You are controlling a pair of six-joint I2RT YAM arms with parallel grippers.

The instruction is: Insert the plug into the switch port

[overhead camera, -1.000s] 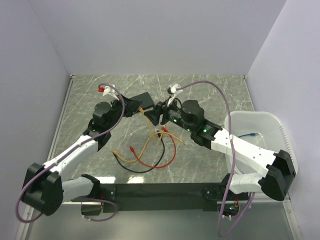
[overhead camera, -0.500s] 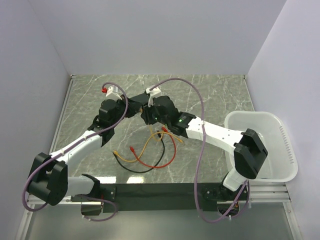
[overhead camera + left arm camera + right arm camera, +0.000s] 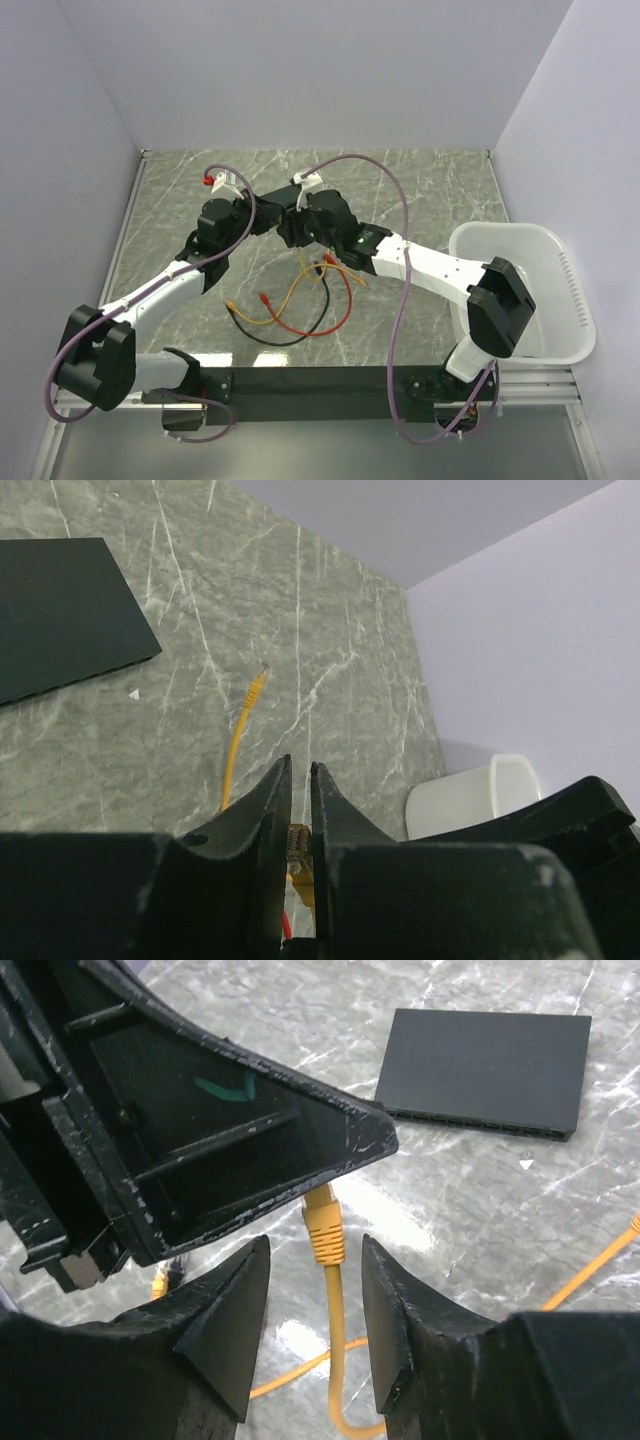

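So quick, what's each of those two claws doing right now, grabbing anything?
Left gripper: closed, holding the yellow plug.
Right gripper: open, fingers either side of that plug, not gripping it.

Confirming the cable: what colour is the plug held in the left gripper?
Yellow plug, clearest in the right wrist view.

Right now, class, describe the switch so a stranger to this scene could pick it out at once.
On the grey marble table, look in the far half, near the middle. The switch lies flat there: it is the only matte-black rectangular slab, with a row of sockets along one long edge, unlike the thin coloured cables nearby.
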